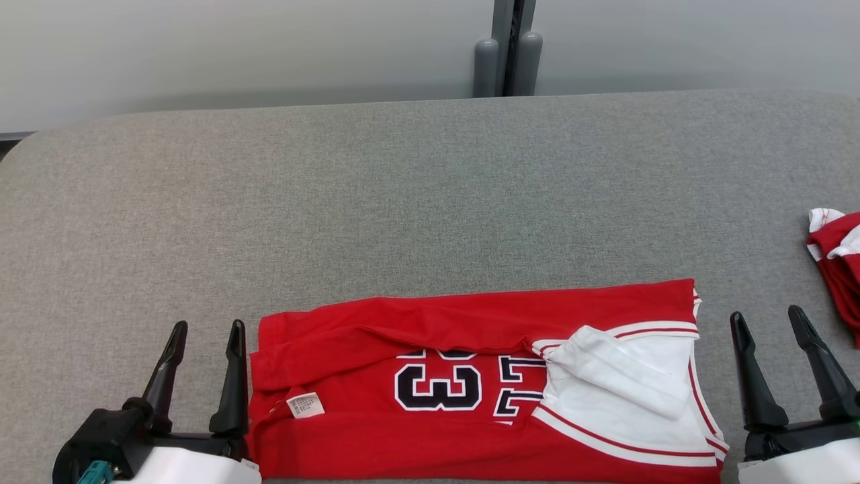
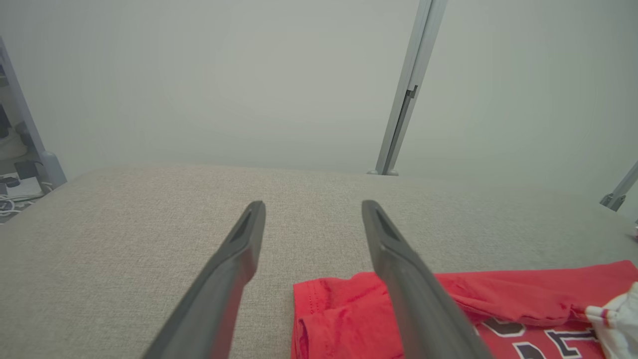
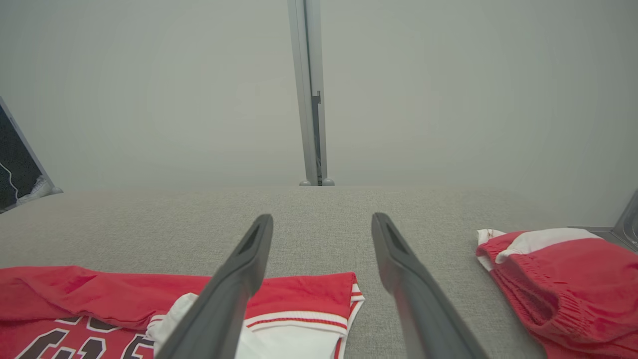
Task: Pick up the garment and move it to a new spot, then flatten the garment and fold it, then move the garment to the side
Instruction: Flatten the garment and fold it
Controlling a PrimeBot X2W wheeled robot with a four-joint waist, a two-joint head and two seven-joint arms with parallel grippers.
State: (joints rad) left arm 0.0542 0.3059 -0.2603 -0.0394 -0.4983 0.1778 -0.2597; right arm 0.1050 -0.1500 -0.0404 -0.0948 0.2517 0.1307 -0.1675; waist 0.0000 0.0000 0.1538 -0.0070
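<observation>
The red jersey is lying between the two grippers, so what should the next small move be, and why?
Probably bring the right gripper in to pinch the right edge of the jersey and fold it toward the plain red end. It and the left gripper stand open and empty beside the jersey, which lies as a long band with a rumpled white flap, seemingly half folded.

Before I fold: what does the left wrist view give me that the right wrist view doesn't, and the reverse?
Left wrist, not right wrist: the open left end effector by the jersey's plain red end, and cables past the table's corner. Right wrist, not left wrist: the open right end effector by the jersey's white-trimmed end, and a second red-and-white garment lying apart. Both: the jersey, the grey table, a grey post at the wall.
</observation>
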